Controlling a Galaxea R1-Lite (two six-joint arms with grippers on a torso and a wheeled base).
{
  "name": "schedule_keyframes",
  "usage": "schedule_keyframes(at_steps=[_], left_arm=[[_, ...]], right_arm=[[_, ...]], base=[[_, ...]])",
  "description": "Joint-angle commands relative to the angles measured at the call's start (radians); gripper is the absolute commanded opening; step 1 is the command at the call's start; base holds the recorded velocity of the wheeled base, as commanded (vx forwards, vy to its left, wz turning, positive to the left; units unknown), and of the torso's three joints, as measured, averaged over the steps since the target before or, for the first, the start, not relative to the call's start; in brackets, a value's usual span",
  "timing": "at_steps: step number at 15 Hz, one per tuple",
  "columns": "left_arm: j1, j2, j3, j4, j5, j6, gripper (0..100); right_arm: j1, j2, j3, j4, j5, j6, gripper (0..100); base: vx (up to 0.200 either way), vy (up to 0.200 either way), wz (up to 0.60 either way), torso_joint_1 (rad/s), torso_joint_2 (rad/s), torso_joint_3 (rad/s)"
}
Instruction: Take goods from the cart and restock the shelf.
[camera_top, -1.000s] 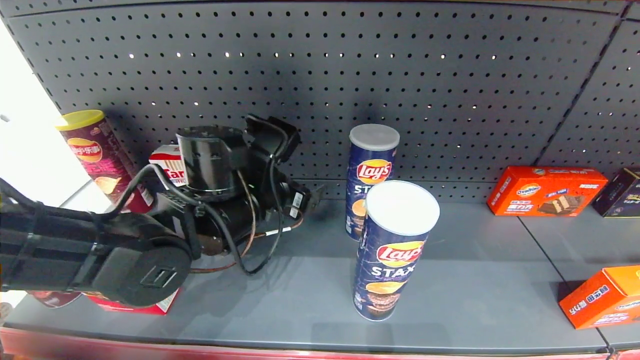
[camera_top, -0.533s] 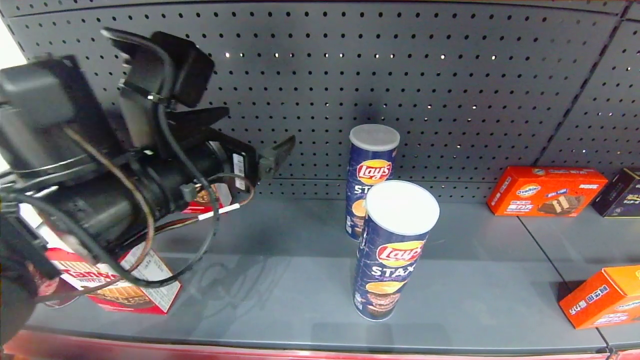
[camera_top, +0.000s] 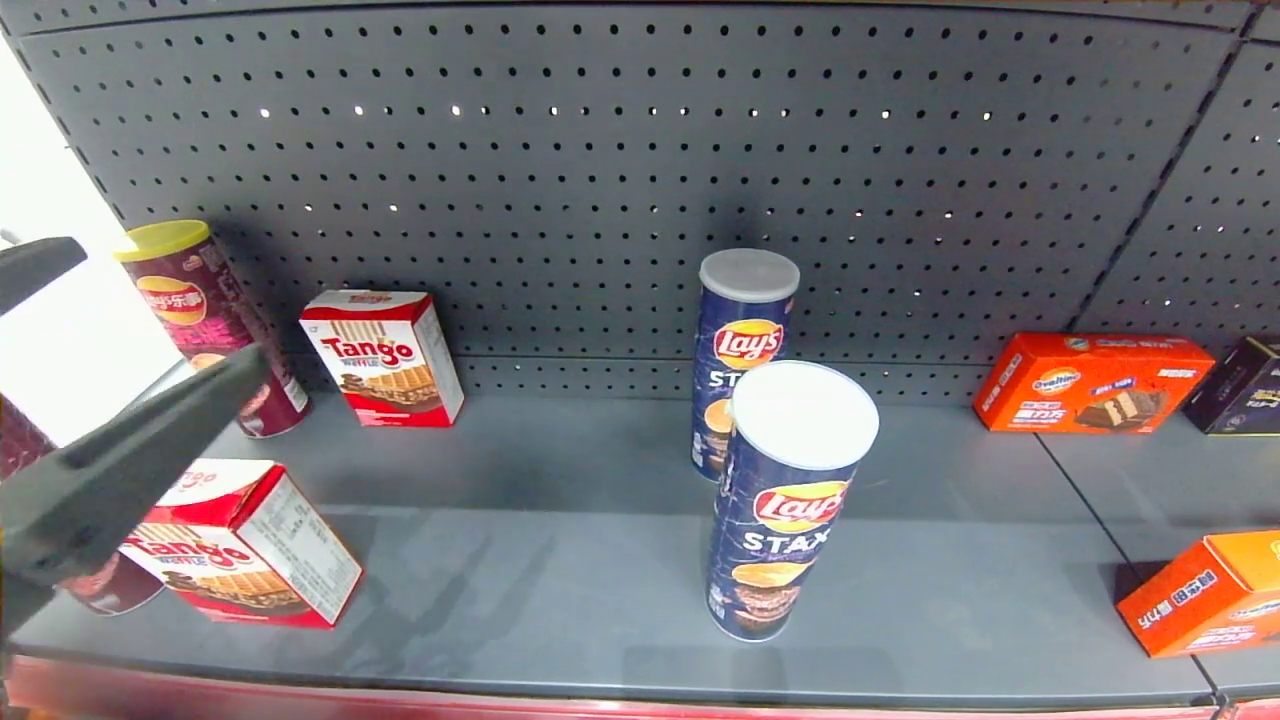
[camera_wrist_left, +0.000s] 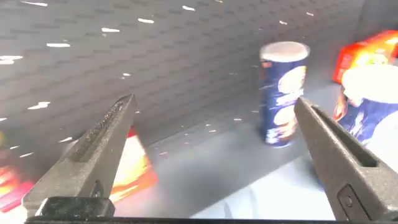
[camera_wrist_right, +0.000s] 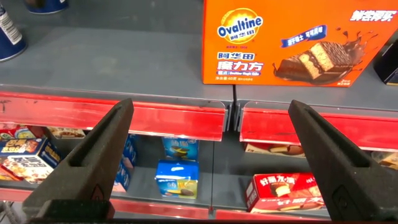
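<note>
My left gripper (camera_top: 165, 305) hangs open at the left end of the shelf (camera_top: 560, 560), holding nothing; in its wrist view the left gripper (camera_wrist_left: 212, 102) has both fingers spread wide. One red-and-white wafer box (camera_top: 385, 355) stands upright at the back. A second wafer box (camera_top: 250, 545) sits askew near the front edge, just beside the lower finger. Two blue chip cans (camera_top: 745, 360) (camera_top: 790, 500) stand mid-shelf, one behind the other. My right gripper (camera_wrist_right: 210, 106) is open and empty, in front of the red shelf lip (camera_wrist_right: 168, 112) below an orange box (camera_wrist_right: 292, 40).
A purple can with a yellow lid (camera_top: 205, 320) stands at the back left. Orange boxes (camera_top: 1090, 382) (camera_top: 1205, 595) and a dark box (camera_top: 1245, 400) lie at the right. Bare shelf lies between the wafer boxes and the cans. The pegboard wall (camera_top: 640, 150) closes the back.
My left arm has pulled back from the shelf, up and then off to the left, uncovering both wafer boxes. The cans and the orange boxes have not moved.
</note>
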Motion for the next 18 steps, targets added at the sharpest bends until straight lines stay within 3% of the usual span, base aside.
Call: schedule_keyframes(at_steps=[1, 2, 5, 7, 11, 13, 14, 15, 18], left_arm=[[0.163, -0.302, 0.173, 0.028, -0.002, 0.019, 100], [0.265, -0.376, 0.223, 0.028, -0.002, 0.014, 100], [0.446, -0.558, 0.338, 0.037, -0.002, -0.027, 100], [0.513, -0.656, 0.4, 0.052, -0.003, -0.053, 100], [0.61, -0.825, 0.416, 0.322, -0.028, -0.075, 100], [0.63, -0.873, 0.423, 0.436, -0.23, -0.113, 100], [0.63, -0.879, 0.449, 0.519, -0.411, -0.138, 100], [0.63, -0.879, 0.469, 0.574, -0.49, -0.136, 100], [0.63, -0.879, 0.515, 0.583, -0.494, -0.142, 100]], right_arm=[[0.0, 0.0, 0.0, 0.0, 0.0, -0.001, 100], [0.0, 0.0, 0.0, 0.0, 0.0, -0.001, 100], [0.0, 0.0, 0.0, 0.0, 0.0, 0.001, 100], [0.0, 0.0, 0.0, 0.0, 0.0, -0.001, 100], [0.0, 0.0, 0.0, 0.0, 0.0, -0.001, 100], [0.0, 0.0, 0.0, 0.0, 0.0, -0.001, 100], [0.0, 0.0, 0.0, 0.0, 0.0, -0.001, 100], [0.0, 0.0, 0.0, 0.0, 0.0, 0.001, 100], [0.0, 0.0, 0.0, 0.0, 0.0, -0.001, 100]], base=[[0.0, 0.0, 0.0, 0.0, 0.0, 0.0], [0.0, 0.0, 0.0, 0.0, 0.0, 0.0], [0.0, 0.0, 0.0, 0.0, 0.0, 0.0], [0.0, 0.0, 0.0, 0.0, 0.0, 0.0], [0.0, 0.0, 0.0, 0.0, 0.0, 0.0], [0.0, 0.0, 0.0, 0.0, 0.0, 0.0], [0.0, 0.0, 0.0, 0.0, 0.0, 0.0], [0.0, 0.0, 0.0, 0.0, 0.0, 0.0], [0.0, 0.0, 0.0, 0.0, 0.0, 0.0]])
